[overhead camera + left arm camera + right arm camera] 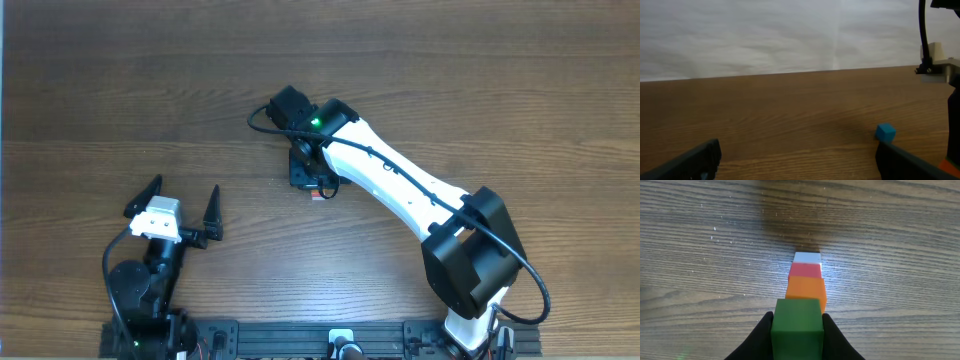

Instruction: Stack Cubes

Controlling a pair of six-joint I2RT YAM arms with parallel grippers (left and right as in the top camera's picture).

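My right gripper (797,326) is shut on a green cube (796,325), holding it directly over a stack of three cubes. Orange (806,292) is on top, with red (805,270) below it and white (807,257) at the bottom. I cannot tell whether the green cube touches the orange one. In the top view the right gripper (305,168) is at the table's middle and covers most of the stack (317,194). A blue cube (885,132) lies alone on the wood. My left gripper (185,192) is open and holds nothing, near the front left, apart from the cubes.
The wooden table (120,80) is bare around the stack. In the left wrist view the right arm (942,65) stands close beside the blue cube. A pale wall (765,35) rises beyond the table's far edge.
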